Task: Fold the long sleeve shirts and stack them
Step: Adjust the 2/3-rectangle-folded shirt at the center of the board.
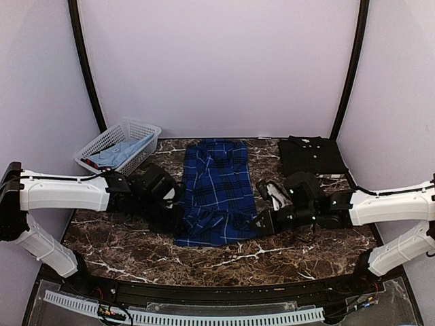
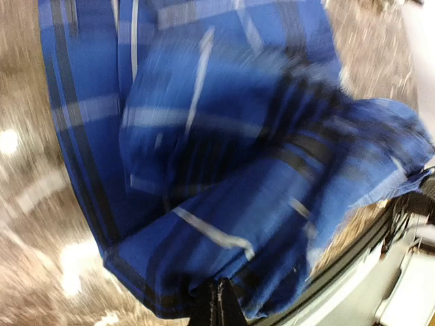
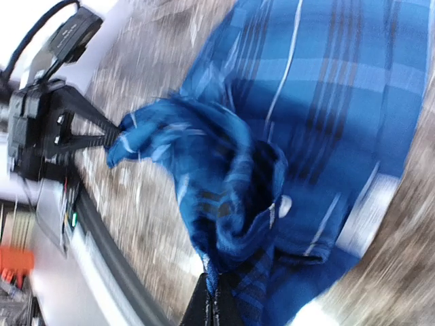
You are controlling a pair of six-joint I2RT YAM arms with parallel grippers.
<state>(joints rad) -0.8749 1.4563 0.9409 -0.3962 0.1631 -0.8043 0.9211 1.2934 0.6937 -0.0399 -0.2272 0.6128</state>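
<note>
Pinching crumpled plaid shirt [image 1: 216, 183], both claws [image 1: 179, 214] [image 1: 257, 223]

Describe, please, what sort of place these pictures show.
Probably a robot test booth, not a home: plain pale walls and black poles enclose a marble-pattern table, with two white robot arms bolted at its near edge, holding a blue plaid shirt.

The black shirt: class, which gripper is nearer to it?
Right. The right gripper holds the plaid shirt at its near right edge, just in front of the black shirt; the left gripper holds its near left edge, farther away.
</note>
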